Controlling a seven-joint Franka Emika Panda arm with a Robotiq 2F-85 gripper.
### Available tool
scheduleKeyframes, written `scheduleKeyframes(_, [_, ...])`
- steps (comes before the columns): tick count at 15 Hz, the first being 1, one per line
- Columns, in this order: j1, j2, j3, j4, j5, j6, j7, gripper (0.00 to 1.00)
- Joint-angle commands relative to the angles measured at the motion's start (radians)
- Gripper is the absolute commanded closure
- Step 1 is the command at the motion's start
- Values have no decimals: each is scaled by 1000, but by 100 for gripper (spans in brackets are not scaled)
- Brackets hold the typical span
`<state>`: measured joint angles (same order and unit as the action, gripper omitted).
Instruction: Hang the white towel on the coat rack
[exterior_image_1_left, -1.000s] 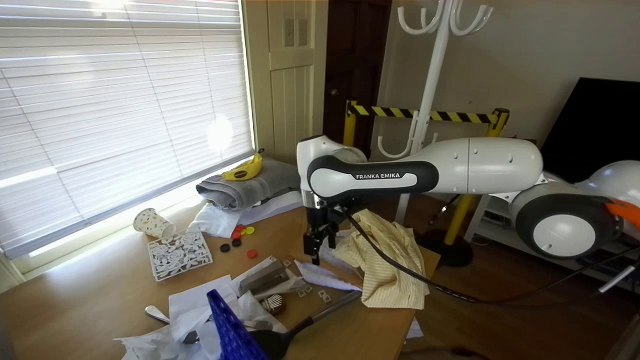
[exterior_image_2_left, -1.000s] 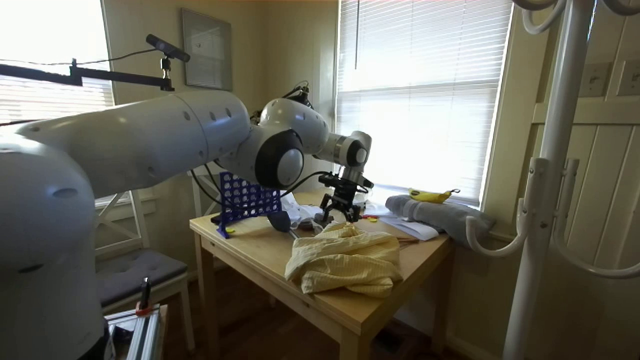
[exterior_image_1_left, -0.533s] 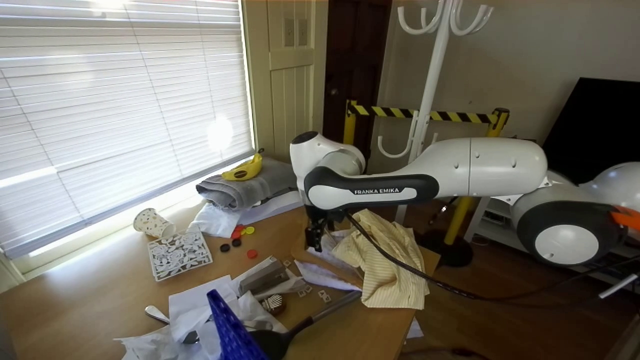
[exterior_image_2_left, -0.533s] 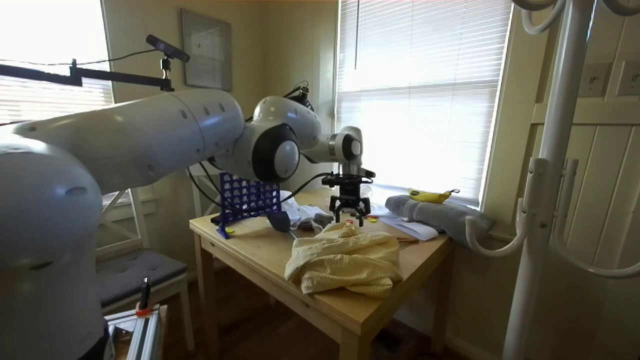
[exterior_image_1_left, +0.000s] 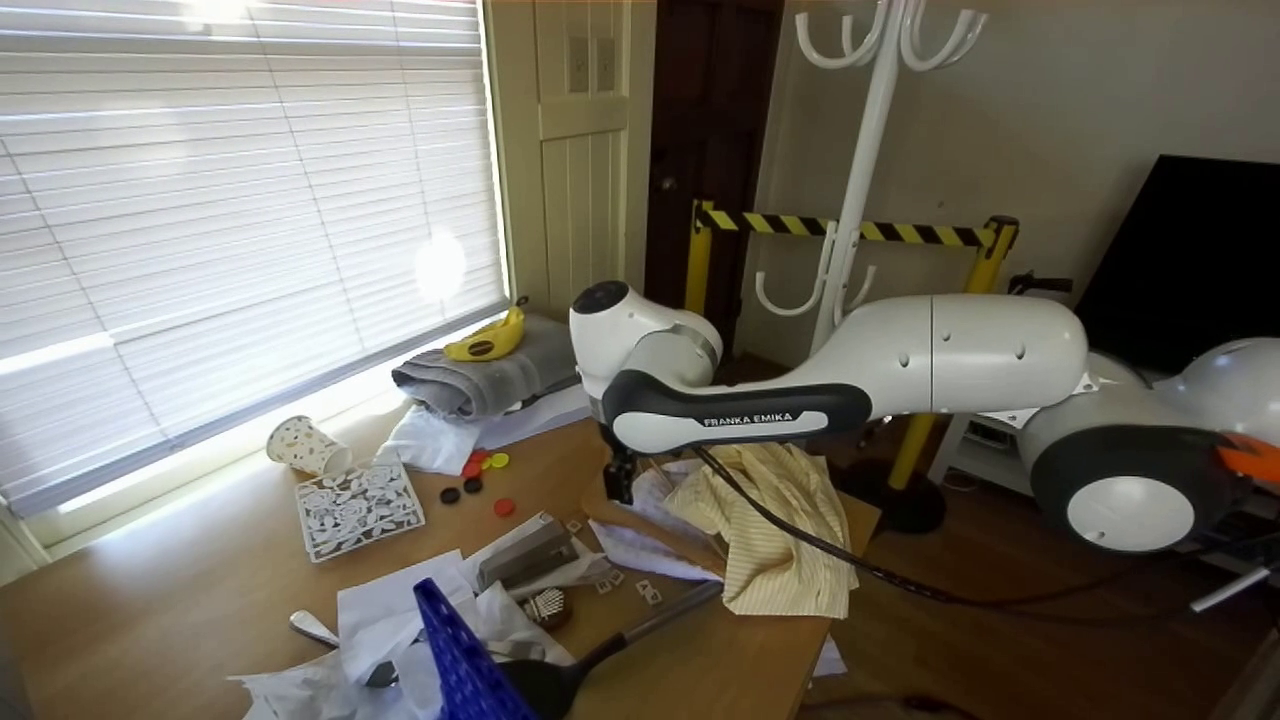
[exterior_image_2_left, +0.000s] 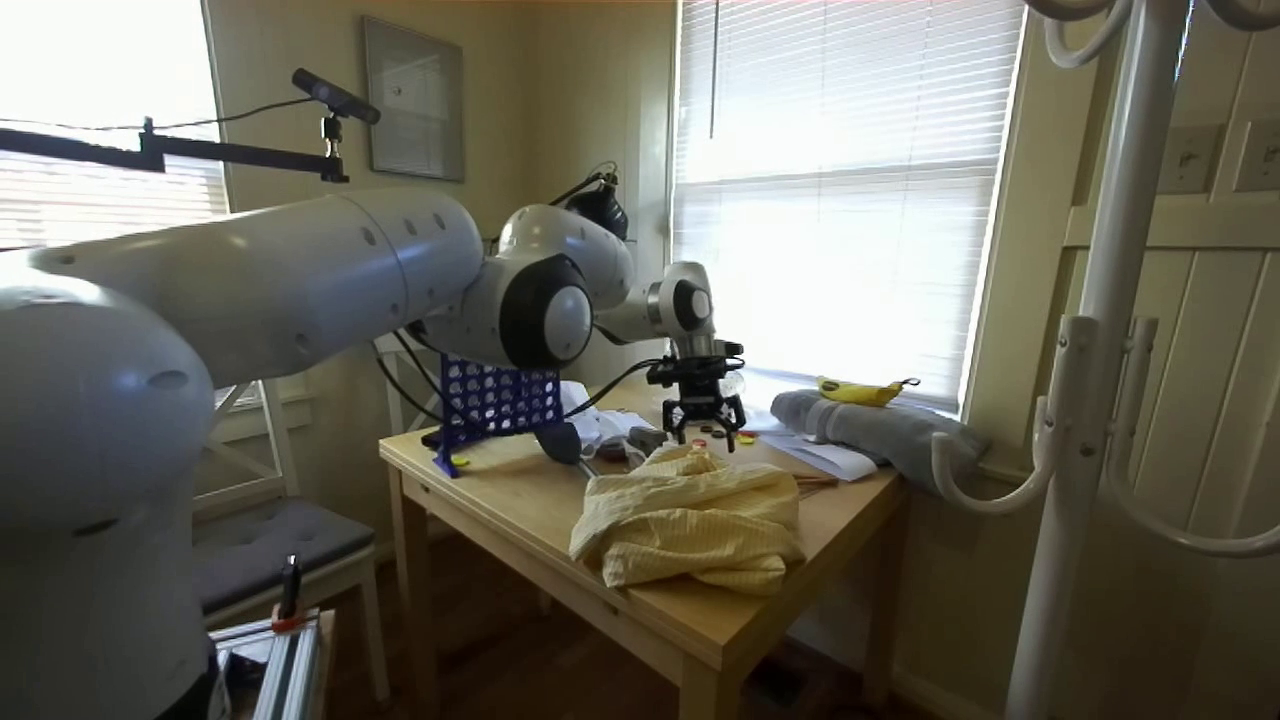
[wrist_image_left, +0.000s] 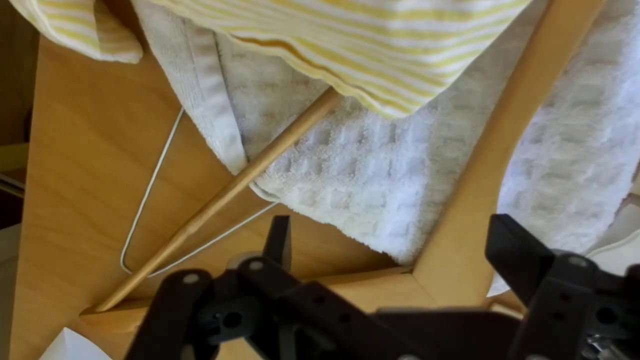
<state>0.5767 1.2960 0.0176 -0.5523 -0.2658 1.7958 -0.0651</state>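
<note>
Gripper (wrist_image_left: 390, 237) spread wide, nothing held | white towel (wrist_image_left: 367, 170) near, toward yellow-striped cloth (wrist_image_left: 380, 50) and partly under it | long axis unclear from here

Arm (exterior_image_2_left: 290, 275): extended over table (exterior_image_2_left: 520, 495) in both exterior views; crosses above robot-side edge. Elbow (exterior_image_1_left: 1132, 500): bent. Forearm (exterior_image_1_left: 755, 420): near horizontal, sloping slightly down toward wrist (exterior_image_1_left: 640, 330). Wrist: above table, inboard of robot-side edge; flange directed down. Gripper (wrist_image_left: 389, 225): approximately vertical, positioned above table, inboard of edges and corners. Fingers (wrist_image_left: 515, 252): spread wide apart, inner faces opposed, tips pointing down; wrist view shows full gap between both. Tip contact with surface below: none.
</note>
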Motion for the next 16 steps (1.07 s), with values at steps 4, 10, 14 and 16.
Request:
scheduleKeyframes(4, [-64,61,84,6,61,186,-133,0])
scheduleKeyframes(10, [-95,61,209,-16,165,151,-149,0])
scheduleKeyframes(14, [-120,61,249,-34,220,144,-102,0])
scheduleKeyframes(16, [-127,52,245,-41,230,159,-51,0])
